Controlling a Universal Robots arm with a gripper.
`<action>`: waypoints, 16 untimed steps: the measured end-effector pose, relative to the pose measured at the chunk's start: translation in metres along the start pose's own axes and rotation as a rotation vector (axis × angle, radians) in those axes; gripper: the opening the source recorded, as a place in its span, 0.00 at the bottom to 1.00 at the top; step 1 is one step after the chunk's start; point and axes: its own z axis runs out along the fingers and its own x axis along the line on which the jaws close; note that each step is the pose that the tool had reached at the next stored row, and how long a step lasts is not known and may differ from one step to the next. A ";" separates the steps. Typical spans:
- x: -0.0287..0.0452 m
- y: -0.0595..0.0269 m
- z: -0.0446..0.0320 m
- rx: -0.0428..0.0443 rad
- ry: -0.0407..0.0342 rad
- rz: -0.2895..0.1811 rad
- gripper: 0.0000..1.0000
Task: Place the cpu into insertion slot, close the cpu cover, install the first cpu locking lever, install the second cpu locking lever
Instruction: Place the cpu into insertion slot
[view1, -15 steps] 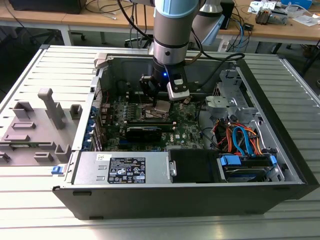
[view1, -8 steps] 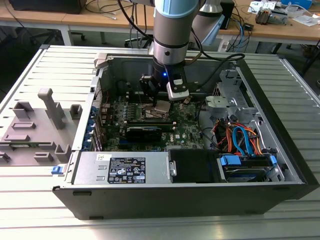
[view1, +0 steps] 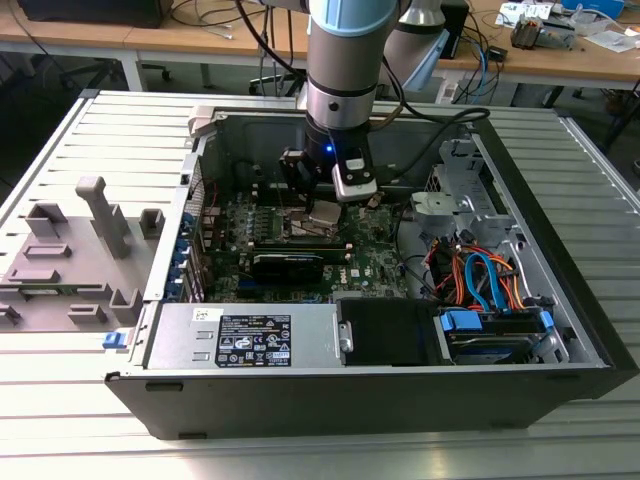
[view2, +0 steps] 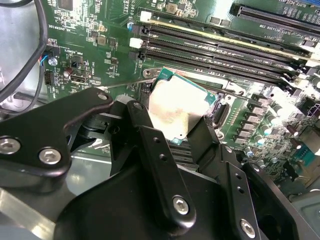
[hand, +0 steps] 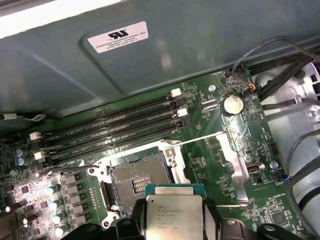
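Pincer (hand: 174, 227) clamped on the cpu (hand: 174, 212): fingers on two opposite edges, silvery top facing the wrist cameras. The chip hangs clear of the board, not yet seated.

Directly beyond the held chip in the first wrist view: the insertion slot (hand: 134, 182), open and bare, dark contact field showing inside its metal rim. The chip's far edge overlaps the slot's near edge from that camera. In the second wrist view the cpu (view2: 175, 107) hides most of the socket beneath it. I cannot tell whether it hangs level.

To one side of the slot, off the pincer's flank: the cpu cover (hand: 239, 165), swung open and lying clear. A thin wire lever (hand: 200, 139) is raised across the slot's far side. Nothing closed, nothing latched.

Farther out: memory slots (hand: 115, 120) running in a row, then the case wall.

From the exterior view, the pincer (view1: 325, 215) sits deep inside the computer case (view1: 370, 385), which rests on the ribbed counter (view1: 70, 420).

Step in hand, as I judge it: the first one, placing the chip. Cover and both levers untouched. Seating calls for chip edges square to the socket rim, the right corner matched, and a flat, gentle descent; any skew risks the contacts.
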 end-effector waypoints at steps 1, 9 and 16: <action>0.0000 0.0000 0.0000 -0.0001 -0.0003 0.006 0.55; 0.0000 0.0000 0.0001 -0.0002 -0.0008 0.014 0.55; 0.0000 0.0000 0.0002 -0.0003 -0.0013 0.024 0.55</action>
